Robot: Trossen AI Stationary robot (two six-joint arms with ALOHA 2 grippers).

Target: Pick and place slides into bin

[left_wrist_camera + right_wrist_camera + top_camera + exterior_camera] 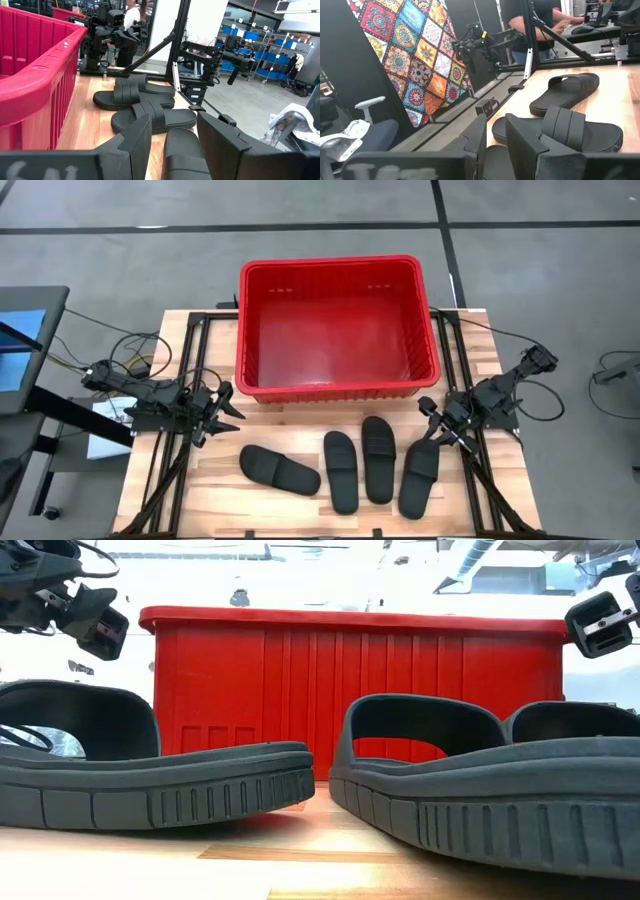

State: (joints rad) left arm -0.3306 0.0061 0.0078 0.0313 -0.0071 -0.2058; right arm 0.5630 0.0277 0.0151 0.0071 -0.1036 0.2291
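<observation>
Four matte black slides lie in a row before the slatted red bin. Left gripper and right gripper both open, empty; the rightmost slide sits just under the right fingers.

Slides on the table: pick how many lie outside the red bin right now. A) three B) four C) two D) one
B, since the high view shows four black slides in a row on the wooden table in front of the red bin, whose floor holds none.
</observation>
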